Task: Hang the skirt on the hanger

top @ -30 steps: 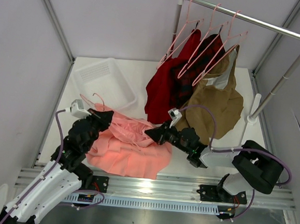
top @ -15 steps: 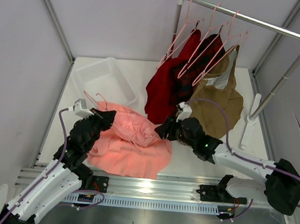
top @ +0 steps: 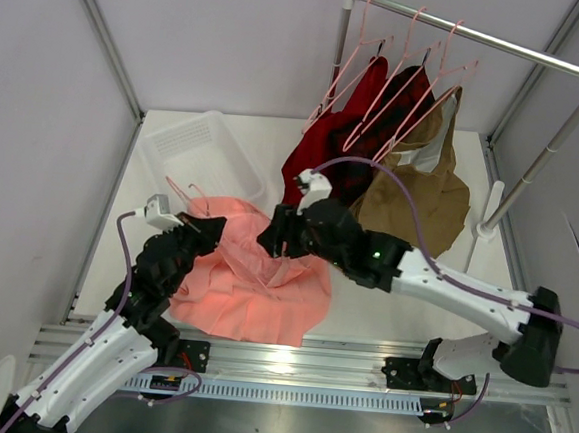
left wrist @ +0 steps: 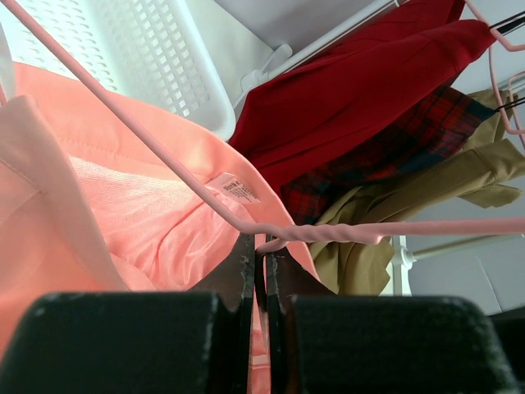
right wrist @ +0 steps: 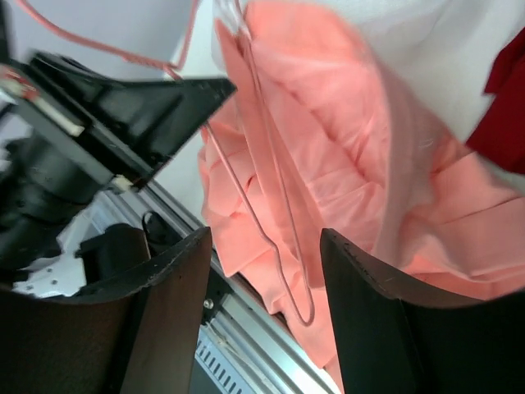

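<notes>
Skirt [top: 254,289] heaped on desk [top: 275,140], front-left. Hanger [left wrist: 164,160] lies across its top; can't see it threaded into the waist. Left fingers [left wrist: 238,275] clamped on hanger's twisted neck. Right fingers [right wrist: 164,312] apart over skirt, holding nothing. Looks early-to-mid: waistband not yet seated on hanger.

We see the skirt [top: 254,289], plain salmon-pink cloth, lying rumpled and spread out in the lower centre-left of the top view, with its upper part bunched into raised folds. The hanger [left wrist: 148,135], thin pale-pink wire, slants across the skirt's upper left, its arms against the cloth. Its twisted neck is pinched in the closed left gripper [left wrist: 260,246], and its hook pokes out past the skirt's upper-left edge.
</notes>
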{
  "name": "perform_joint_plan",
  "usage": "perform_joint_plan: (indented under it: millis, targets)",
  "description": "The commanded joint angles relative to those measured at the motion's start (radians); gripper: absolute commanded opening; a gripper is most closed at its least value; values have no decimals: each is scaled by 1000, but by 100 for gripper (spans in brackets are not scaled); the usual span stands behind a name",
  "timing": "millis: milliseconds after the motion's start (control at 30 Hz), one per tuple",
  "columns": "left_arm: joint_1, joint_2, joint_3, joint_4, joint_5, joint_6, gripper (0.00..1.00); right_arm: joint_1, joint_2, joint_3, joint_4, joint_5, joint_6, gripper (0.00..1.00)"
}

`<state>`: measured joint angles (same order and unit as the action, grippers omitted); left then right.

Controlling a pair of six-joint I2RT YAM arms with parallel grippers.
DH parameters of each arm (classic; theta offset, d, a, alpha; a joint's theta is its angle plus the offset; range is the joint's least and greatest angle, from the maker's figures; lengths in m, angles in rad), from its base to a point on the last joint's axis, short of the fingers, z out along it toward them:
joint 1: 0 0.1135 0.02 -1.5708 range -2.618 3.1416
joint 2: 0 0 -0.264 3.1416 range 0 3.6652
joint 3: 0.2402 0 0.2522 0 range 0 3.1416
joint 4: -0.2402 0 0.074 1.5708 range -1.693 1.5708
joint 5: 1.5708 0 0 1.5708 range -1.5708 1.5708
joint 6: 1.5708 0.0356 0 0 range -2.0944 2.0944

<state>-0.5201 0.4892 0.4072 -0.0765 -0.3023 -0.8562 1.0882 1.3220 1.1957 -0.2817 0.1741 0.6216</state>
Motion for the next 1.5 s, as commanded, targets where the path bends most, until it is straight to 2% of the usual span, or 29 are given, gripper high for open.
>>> perform_joint_plan:
  millis: [0, 300, 600, 833, 933, 1133, 1333, 1467]
  targets:
    - [9, -27, -7, 18, 5, -1, 0, 30, 132, 39, -45, -8, 18, 61]
    - [9, -74, -22, -12, 17, -12, 0, 9, 327, 77, -98, -29, 46, 57]
    - [9, -97, -61, -31, 63, -41, 0, 12, 326, 44, -289, 80, 79, 57]
    - [9, -153, -56, -104, 98, -30, 0, 87, 270, -151, -151, 102, 196, 67]
    - [9, -173, -44, -140, 106, -30, 0, 140, 256, -214, -56, 161, 188, 68]
    - [9, -167, -25, -158, 117, -53, 0, 240, 275, -237, 53, 287, 142, 70]
    - [9, -161, -38, -186, 89, -86, 0, 233, 235, -255, 82, 329, 124, 68]
    - [9, -176, -44, -203, 80, -86, 0, 159, 184, -240, 49, 297, 107, 65]
